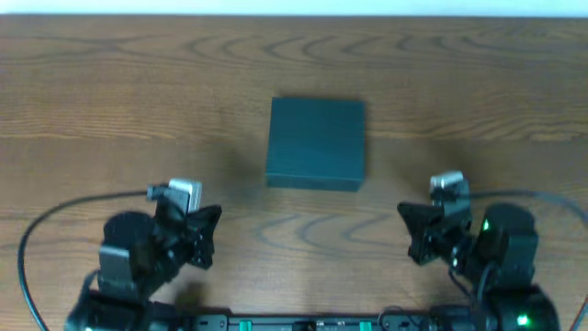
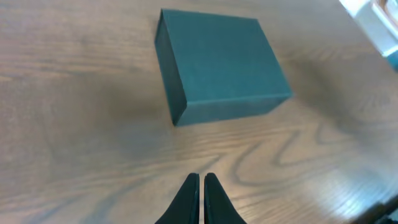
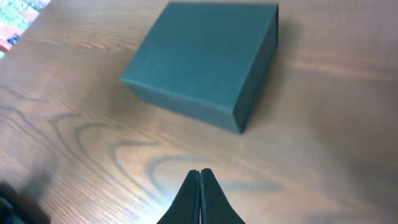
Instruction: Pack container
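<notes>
The dark green container sits closed in the middle of the wooden table, its lid down. It shows in the left wrist view and the right wrist view. My left gripper is at the near left, shut and empty, apart from the box; its fingertips hover over bare wood. My right gripper is at the near right, shut and empty, its fingertips also short of the box. No snack packets are in view.
The wooden table spreads all round the box. Black cables run from both arms near the front edge. A colourful item shows at the top left corner of the right wrist view.
</notes>
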